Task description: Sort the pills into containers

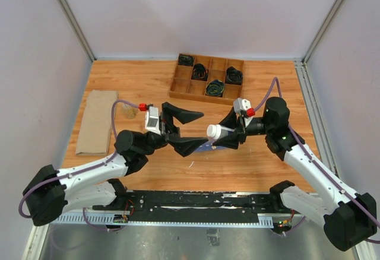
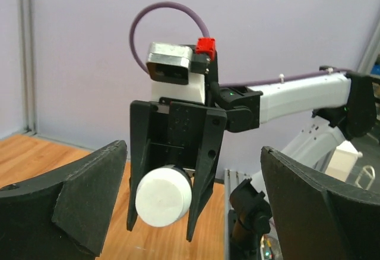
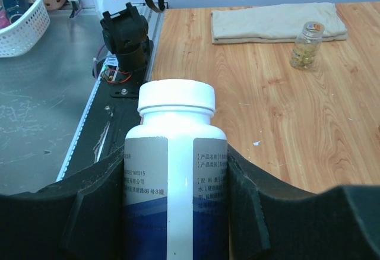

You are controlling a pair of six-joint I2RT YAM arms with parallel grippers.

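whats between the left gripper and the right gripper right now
A white-capped bottle, clamped in the right gripper, its cap facing the open left gripper. The right wrist view shows it best.

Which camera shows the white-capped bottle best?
The right wrist view: the white-capped bottle sits close-up, cap and printed label clear, clamped in the right gripper. The left wrist view shows only its cap end-on; the top view, a small white cap.

The bottle [image 3: 175, 171] has a white cap and a white label over dark blue, the table [image 1: 136, 82] is grained orange-brown, the left cloth [image 1: 96, 122] tan, the far tray's [image 1: 176, 85] cables [image 1: 214, 86] black, the clear jar's [image 3: 310, 32] pills [image 3: 303, 58] yellow.
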